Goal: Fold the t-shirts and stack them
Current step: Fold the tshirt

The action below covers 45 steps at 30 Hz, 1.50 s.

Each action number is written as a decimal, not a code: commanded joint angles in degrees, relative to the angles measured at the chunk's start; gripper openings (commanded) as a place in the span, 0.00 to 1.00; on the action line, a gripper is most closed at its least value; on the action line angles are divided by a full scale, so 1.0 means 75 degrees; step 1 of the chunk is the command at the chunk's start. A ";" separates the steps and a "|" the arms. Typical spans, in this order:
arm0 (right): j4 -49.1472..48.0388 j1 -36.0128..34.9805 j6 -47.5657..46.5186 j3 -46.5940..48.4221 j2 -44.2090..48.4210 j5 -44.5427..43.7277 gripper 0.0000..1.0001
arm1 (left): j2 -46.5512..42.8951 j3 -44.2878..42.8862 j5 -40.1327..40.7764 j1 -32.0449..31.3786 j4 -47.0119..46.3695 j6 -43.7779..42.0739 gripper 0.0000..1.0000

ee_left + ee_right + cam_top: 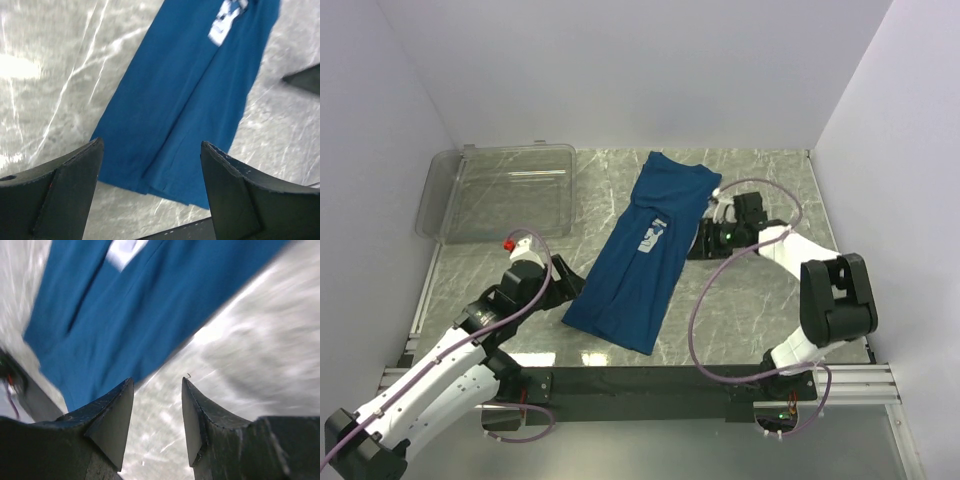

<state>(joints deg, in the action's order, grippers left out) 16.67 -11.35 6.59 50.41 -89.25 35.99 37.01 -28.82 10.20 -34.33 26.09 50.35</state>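
Clear plastic bin [495,190]: far left, well apart from the work.
Left gripper [150,150]: jaws wide, empty, near the hem's left corner.
Dark blue t-shirt [645,250]: mid-table, a long diagonal strip, sides folded in, print partly showing. Judged soft, light and limp, apt to sag and slide on the smooth table [760,310]. Pinch at the hem corners.
Right gripper [157,385]: jaws partly apart, empty, just beside the shirt's right edge.
Bare table on both sides; the hem lies near the front edge.

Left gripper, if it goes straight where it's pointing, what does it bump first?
Most likely the dark blue t-shirt, near its bottom hem: the cloth lies right ahead of the left gripper, framed by its open jaws. Depth is unclear.
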 commanded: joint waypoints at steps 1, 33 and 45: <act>-0.0616 0.0645 0.0597 0.0765 -0.0473 -0.0159 0.50 | 0.0068 0.0174 -0.0281 -0.0017 -0.0197 0.0306 0.83; 0.0156 0.1069 0.2755 0.4317 -0.4529 -0.0286 0.25 | 0.1029 -0.0141 -0.0153 -0.0005 -0.0197 -0.0279 0.84; 0.0555 0.1467 0.2017 0.4083 -0.4038 -0.0497 0.05 | 0.1556 -0.0154 -0.0562 0.0007 -0.0654 -0.0420 0.84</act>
<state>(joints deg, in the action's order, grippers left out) 18.74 -1.52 24.97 80.75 -122.28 35.14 47.46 -28.23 7.40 -34.33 24.16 48.69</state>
